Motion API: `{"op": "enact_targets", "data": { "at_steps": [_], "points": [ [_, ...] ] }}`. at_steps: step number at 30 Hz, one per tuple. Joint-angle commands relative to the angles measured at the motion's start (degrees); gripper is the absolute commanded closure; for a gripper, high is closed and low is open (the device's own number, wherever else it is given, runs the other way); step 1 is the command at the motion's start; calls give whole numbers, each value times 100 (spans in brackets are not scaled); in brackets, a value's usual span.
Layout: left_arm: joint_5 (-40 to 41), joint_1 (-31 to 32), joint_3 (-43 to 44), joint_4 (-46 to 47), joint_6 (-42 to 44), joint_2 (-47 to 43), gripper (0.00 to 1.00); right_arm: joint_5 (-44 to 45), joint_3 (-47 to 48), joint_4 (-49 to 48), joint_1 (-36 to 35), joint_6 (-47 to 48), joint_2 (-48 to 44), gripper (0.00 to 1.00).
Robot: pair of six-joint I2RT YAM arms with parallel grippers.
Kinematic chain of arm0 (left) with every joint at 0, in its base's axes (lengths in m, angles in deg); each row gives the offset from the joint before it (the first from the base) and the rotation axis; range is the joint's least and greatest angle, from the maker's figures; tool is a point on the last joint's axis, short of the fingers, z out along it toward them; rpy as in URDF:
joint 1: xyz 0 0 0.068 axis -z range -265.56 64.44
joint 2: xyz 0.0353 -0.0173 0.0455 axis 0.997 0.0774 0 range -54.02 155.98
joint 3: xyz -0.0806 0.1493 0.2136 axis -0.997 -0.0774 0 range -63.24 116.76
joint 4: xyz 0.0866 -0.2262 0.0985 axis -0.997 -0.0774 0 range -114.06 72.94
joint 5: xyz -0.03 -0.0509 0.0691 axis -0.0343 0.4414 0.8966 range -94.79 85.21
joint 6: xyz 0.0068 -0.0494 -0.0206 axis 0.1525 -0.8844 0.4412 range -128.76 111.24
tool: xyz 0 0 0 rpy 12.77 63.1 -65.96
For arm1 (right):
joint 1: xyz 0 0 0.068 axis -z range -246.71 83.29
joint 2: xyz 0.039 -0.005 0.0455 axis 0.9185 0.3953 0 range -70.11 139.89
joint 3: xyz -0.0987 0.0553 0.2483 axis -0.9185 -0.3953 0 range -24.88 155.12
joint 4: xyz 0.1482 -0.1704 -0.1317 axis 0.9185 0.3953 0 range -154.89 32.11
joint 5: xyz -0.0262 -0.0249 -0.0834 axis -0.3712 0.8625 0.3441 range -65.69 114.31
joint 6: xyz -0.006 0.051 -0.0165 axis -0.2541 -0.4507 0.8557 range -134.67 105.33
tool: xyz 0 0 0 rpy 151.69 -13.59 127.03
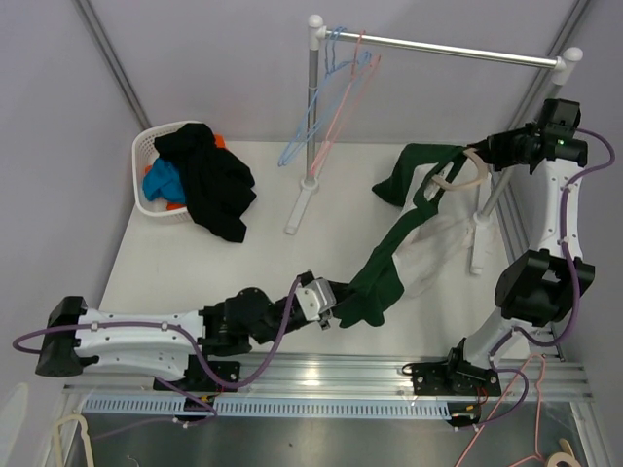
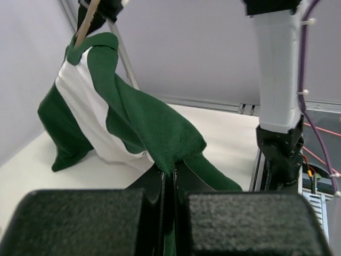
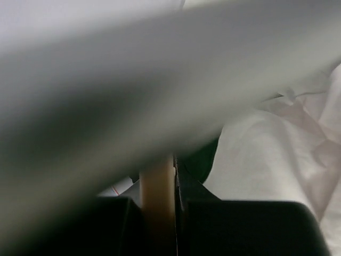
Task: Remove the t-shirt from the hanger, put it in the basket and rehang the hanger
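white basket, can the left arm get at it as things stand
Probably not yet: its jaws are shut on the green t-shirt, well right of the basket; it would need to let go first.

Robot lab, aluminium mounting rail (image 1: pixel 321 373), plain walls (image 1: pixel 49 117)

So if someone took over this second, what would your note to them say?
Left gripper: shut on the shirt's sleeve.
Right gripper: shut on the hanger, held up off the table.
Shirt: stretched between the two arms, its neck on the hanger.
Done: both grips made.
Left: pull the shirt off the hanger, probably by drawing the arms apart.
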Motion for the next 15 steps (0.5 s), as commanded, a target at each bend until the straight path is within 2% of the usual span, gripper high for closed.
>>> {"op": "enact_targets", "data": {
  "at_steps": [1, 3, 4, 5, 7, 8, 9, 11, 15],
  "points": [
    [135, -360, 715, -161, -564, 377, 99, 425, 385, -360, -270, 290, -540, 100],
    [90, -920, 1418, -1075, -1178, 920, 99, 812, 332, -298, -498, 710, -1048, 100],
    [-127, -1159, 1620, -1426, -1912, 1141, 99, 1267, 323, -298, -839, 930, -1226, 100],
    [-364, -1387, 2344, -2213, -2224, 1387, 99, 1532, 323, -263, -1043, 1106, -1401, 100],
    [-830, -1907, 2911, -3052, -2831, 2239, 99, 1955, 297, -167, -1438, 1678, -1850, 100],
    [-859, -2091, 3766, -3717, -2938, 2538, 99, 2348, 201, -140, -1867, 1819, -1982, 100],
    [-894, -2162, 4045, -4002, -3044, 3106, 99, 2448, 113, -131, -2027, 2081, -2235, 100],
    [-885, -2338, 4896, -4520, -3176, 3567, 99, 2660, -263, -183, -2265, 2346, -2474, 100],
    [-1324, -2795, 5495, -4620, -3816, 4315, 99, 2984, -1108, -814, -2310, 2944, -3133, 100]
  ]
}}
